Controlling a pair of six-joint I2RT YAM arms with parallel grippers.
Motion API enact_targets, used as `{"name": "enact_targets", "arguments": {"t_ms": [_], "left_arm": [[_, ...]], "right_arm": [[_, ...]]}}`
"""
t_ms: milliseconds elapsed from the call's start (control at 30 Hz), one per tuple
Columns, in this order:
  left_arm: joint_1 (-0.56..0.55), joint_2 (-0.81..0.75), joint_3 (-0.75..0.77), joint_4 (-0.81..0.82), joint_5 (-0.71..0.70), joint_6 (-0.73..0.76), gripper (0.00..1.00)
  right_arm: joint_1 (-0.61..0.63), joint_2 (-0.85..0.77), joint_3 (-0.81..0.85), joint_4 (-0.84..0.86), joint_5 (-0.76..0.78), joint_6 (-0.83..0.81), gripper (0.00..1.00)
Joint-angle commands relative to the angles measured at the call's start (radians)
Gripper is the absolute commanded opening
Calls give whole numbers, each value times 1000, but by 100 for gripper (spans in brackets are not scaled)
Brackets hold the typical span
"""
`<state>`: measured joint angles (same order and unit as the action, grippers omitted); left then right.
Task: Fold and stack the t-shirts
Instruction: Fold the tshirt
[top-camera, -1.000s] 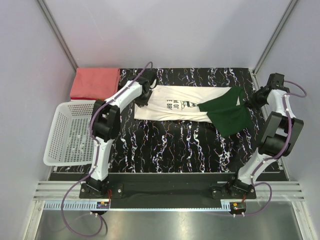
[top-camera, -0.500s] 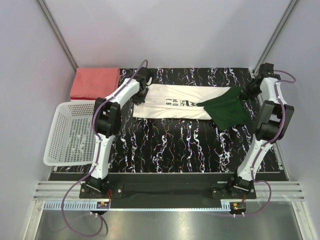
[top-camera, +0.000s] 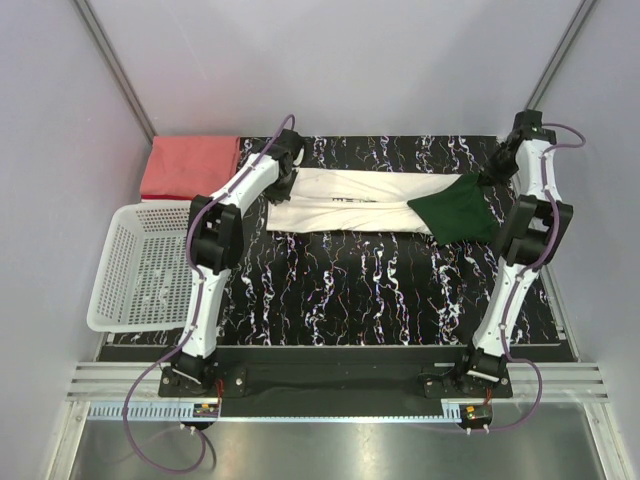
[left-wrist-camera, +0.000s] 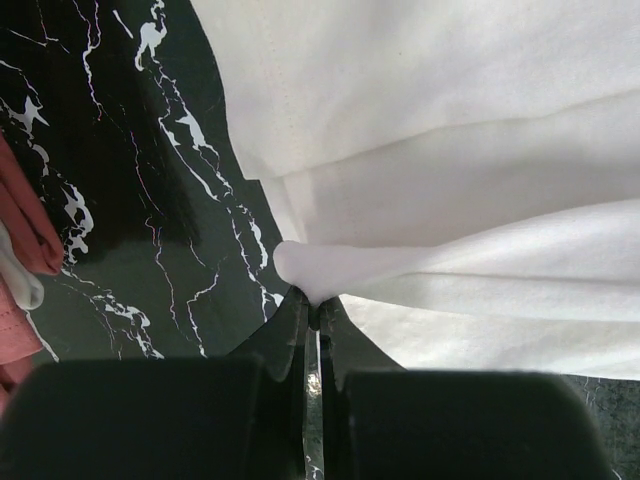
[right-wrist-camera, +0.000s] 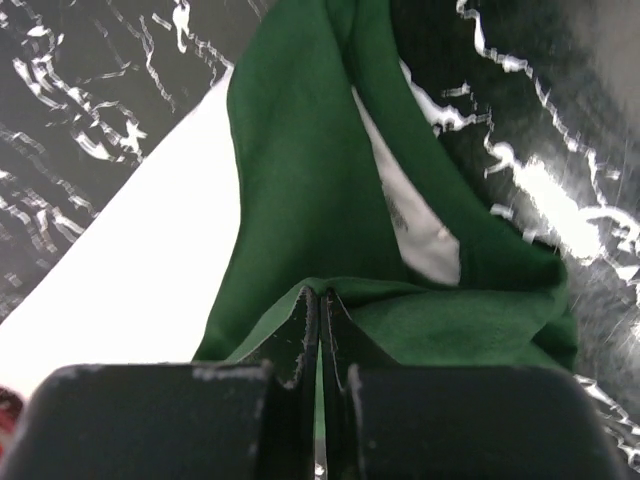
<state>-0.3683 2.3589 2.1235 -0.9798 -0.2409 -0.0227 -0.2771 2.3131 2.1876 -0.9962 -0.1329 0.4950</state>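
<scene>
Pinching the cream-white t-shirt (top-camera: 340, 200): my left gripper (left-wrist-camera: 313, 308) clenches its end nearest the salmon-red t-shirt (top-camera: 190, 165), my right gripper (right-wrist-camera: 320, 297) clenches the green end farthest from it.

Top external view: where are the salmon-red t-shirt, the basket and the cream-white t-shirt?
salmon-red t-shirt (top-camera: 190, 166), top external view, folded middle.
basket (top-camera: 140, 272), top external view, bare mesh floor.
cream-white t-shirt (top-camera: 340, 212), top external view, white body.

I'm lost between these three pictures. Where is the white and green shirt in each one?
Top view: shirt lies across the far part of the table, green end at right.
Left wrist: shirt fills the upper right, white only.
Right wrist: shirt runs down the middle, green, white at left.
Shared landmark: black marbled table, in all three.
</scene>
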Motion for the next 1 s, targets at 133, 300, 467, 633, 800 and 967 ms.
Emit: {"name": "enact_targets", "arguments": {"t_ms": [133,300,467,633,800,967], "left_arm": [[11,16,41,-26,-63,17,0],[19,25,52,-26,-46,43,0],[20,42,78,-23,-40,41,4],[20,63,107,-25,-44,38,4],[28,86,127,-20,-77,33,4],[31,97,145,-23,-81,26,10]], "right_arm": [[59,143,283,-140,127,-84,0],[75,173,327,-144,125,-87,2],[75,204,339,-142,127,-90,4],[75,233,376,-142,127,-87,0],[76,247,425,-137,178,-110,0],[76,282,474,-108,78,-124,6]]}}
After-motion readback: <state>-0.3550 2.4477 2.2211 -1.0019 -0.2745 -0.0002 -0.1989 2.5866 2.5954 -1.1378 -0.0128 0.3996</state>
